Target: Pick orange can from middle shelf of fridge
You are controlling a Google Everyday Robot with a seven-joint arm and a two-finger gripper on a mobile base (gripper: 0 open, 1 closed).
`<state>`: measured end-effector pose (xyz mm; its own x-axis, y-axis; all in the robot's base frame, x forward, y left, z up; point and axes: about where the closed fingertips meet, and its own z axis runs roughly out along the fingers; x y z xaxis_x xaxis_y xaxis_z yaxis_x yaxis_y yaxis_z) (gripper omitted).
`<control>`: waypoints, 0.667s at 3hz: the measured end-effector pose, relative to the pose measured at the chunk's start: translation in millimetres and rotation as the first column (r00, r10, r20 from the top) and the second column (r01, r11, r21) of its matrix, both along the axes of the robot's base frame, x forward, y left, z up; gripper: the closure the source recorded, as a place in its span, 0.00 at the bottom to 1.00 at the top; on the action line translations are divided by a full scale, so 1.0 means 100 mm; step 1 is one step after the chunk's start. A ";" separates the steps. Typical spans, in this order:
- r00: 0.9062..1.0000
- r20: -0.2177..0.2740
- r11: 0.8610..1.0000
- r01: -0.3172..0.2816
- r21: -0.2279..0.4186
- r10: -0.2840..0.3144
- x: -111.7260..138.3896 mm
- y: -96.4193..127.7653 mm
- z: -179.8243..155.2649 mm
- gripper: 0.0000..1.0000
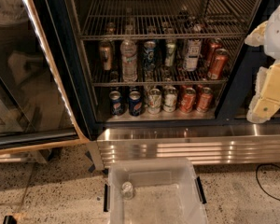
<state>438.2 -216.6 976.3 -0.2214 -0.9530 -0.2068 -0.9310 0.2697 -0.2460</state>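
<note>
Copper-orange can (105, 55) at left end of middle shelf (196, 82) of fridge (177, 146), just beside clear bottle (129, 59). Gripper (272, 85) at right edge, outside fridge, well apart from can; open. Step: approach. Next: reach left and in, clearing red cans (218, 62).

Dim, warm scene: fridge (72, 69) interior dark, glare on its steel base (186, 146), gripper (269, 94) right of the fridge bright and washed-out, all slightly soft.
</note>
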 end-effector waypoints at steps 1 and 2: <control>1.000 0.000 1.000 0.000 0.000 0.000 0.00 0.00 0.00 0.00; 0.999 0.054 0.999 -0.005 0.040 0.003 0.08 0.01 -0.05 0.00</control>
